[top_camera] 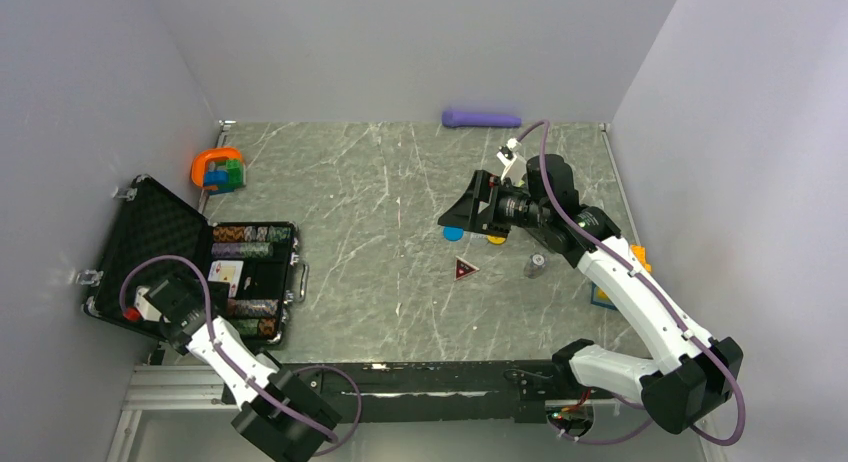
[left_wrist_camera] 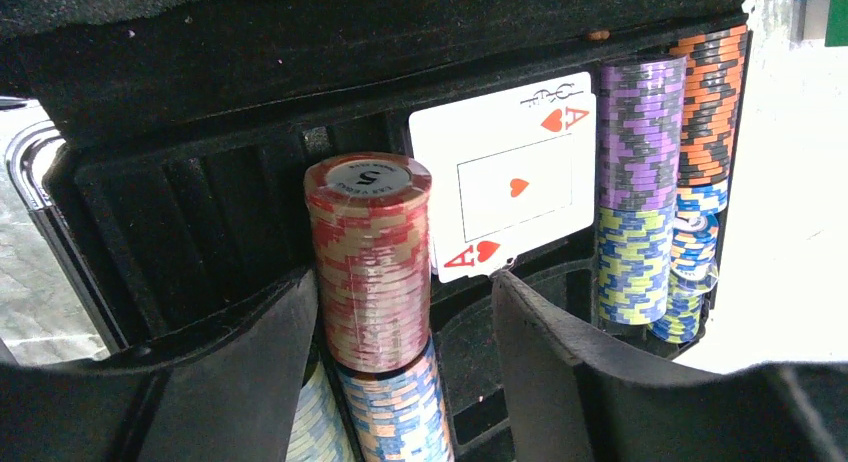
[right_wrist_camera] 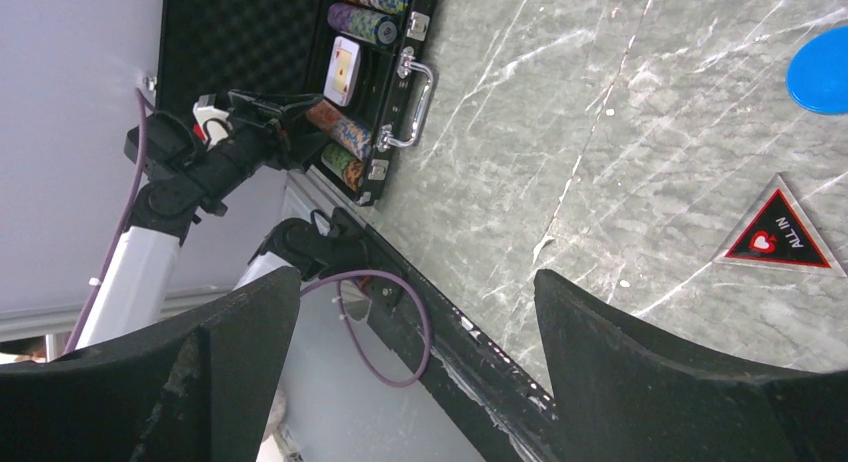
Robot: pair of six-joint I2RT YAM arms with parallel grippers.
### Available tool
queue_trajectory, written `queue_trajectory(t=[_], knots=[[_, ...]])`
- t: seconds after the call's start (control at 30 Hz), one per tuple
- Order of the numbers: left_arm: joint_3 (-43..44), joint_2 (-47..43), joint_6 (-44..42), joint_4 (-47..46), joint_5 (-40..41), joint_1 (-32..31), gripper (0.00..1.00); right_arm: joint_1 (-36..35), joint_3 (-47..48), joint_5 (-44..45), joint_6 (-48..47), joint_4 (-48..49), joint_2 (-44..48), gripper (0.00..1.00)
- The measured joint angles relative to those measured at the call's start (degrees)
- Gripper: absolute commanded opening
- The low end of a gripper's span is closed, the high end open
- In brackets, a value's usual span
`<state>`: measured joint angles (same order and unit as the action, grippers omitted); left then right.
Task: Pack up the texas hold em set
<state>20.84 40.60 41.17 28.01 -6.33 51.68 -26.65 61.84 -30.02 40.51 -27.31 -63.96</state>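
Observation:
The black foam-lined case [top_camera: 160, 237] lies open at the left, with striped chip stacks and an ace-of-hearts card [left_wrist_camera: 510, 177] in its slots. My left gripper [top_camera: 222, 304] is open inside the case [left_wrist_camera: 200, 202]. Its fingers [left_wrist_camera: 405, 282] straddle a red chip stack [left_wrist_camera: 368, 262], which touches the left finger and stands clear of the right. My right gripper [top_camera: 455, 214] is open and empty above the table, over a blue disc [top_camera: 453, 233]. A yellow disc [top_camera: 496, 239] and a dark red triangle [top_camera: 465, 269] lie nearby. The right wrist view shows the gripper [right_wrist_camera: 418, 292], the disc [right_wrist_camera: 822, 70] and the triangle [right_wrist_camera: 780, 232].
An orange ring toy [top_camera: 220, 169] sits at the back left. A purple cylinder [top_camera: 482, 118] lies by the back wall. A small clear-grey object [top_camera: 536, 265] stands right of the triangle. A yellow and blue item [top_camera: 603, 294] lies partly hidden under the right arm.

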Motion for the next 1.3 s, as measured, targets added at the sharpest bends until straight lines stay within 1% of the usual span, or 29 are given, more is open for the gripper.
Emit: queue_trajectory(t=[0.17, 0.37, 0.53, 0.67, 0.83, 0.93, 1.07, 1.1, 1.2, 1.3], knots=[[0.2, -1.1, -0.3, 0.7, 0.4, 0.0, 0.77, 0.0, 0.0, 0.0, 0.0, 0.0, 0.0, 0.91], [1.0, -1.7, -1.2, 1.0, 1.6, 0.0, 0.79, 0.0, 0.0, 0.0, 0.0, 0.0, 0.0, 0.91], [2.1, -3.1, -1.8, 1.5, 2.3, -0.1, 0.84, 0.0, -0.1, 0.4, -0.3, 0.0, 0.0, 0.9], [3.0, -3.8, -3.1, 1.6, 2.3, -0.6, 0.87, 0.0, -0.1, 1.3, -0.6, -0.1, 0.0, 0.9], [3.8, -4.6, -4.8, 1.2, 0.7, -2.1, 0.87, 0.0, -0.1, 3.8, -1.9, -1.6, 0.1, 0.9], [4.0, -4.9, -6.1, 0.4, -1.4, -4.5, 0.88, 0.0, 0.0, 7.4, -3.7, -4.7, 0.1, 0.89], [5.9, -5.5, -8.4, 0.4, -2.2, -9.8, 0.88, 0.0, 0.5, 14.0, -6.7, -10.1, 0.3, 0.89], [7.1, -5.5, -9.2, 0.5, -2.2, -11.4, 0.88, 0.0, 0.6, 15.8, -7.5, -11.3, 0.4, 0.88], [11.0, -5.1, -12.2, 0.5, -1.6, -16.4, 0.87, 0.2, 0.9, 21.2, -9.8, -14.6, 0.7, 0.78], [14.6, -4.2, -15.8, -0.4, -1.0, -23.3, 0.86, 2.6, 0.8, 26.7, -12.7, -17.2, 0.6, 0.76]])
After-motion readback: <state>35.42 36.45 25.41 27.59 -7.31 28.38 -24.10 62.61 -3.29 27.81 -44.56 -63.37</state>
